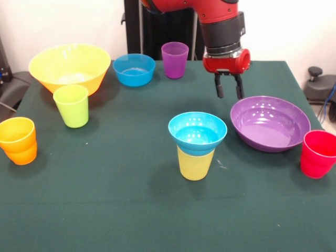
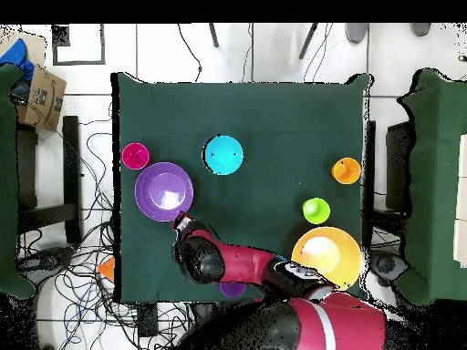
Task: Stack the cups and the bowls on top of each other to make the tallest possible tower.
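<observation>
The tower stands mid-table: a small blue bowl (image 1: 197, 131) (image 2: 223, 154) seated in a yellow cup (image 1: 195, 164). My gripper (image 1: 229, 90) (image 2: 182, 221) hangs open and empty above the cloth, just behind the wide purple bowl (image 1: 270, 123) (image 2: 163, 191) and apart from it. A red cup (image 1: 317, 153) (image 2: 135, 155) stands beside that bowl. Along the robot's side of the table are a purple cup (image 1: 175, 59), a second blue bowl (image 1: 134, 69) and a large yellow-orange bowl (image 1: 70, 67) (image 2: 326, 255). A lime cup (image 1: 72, 105) (image 2: 316, 211) and an orange cup (image 1: 19, 140) (image 2: 346, 170) stand near it.
The green table (image 1: 121, 210) (image 2: 283, 118) has open cloth along its camera-side edge in the front view. In the overhead view my arm (image 2: 246, 266) covers the second blue bowl and most of the purple cup (image 2: 233, 290). Cables lie on the floor (image 2: 82, 273).
</observation>
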You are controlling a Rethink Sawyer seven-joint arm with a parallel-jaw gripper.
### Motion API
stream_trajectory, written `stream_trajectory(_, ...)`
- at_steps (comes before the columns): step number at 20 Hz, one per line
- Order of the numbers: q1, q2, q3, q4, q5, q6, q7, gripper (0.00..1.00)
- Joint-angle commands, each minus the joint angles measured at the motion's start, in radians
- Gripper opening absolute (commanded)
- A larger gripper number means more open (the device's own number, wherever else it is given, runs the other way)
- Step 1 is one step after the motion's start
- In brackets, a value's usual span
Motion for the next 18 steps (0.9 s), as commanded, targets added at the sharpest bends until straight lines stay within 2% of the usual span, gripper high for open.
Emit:
stream_trajectory(1, 0.033, 0.051, 0.076, -0.056, 0.066, -0.059, 0.223, 1.0)
stream_trajectory(18, 0.108, 0.116, 0.008, -0.117, 0.111, -0.12, 0.213, 1.0)
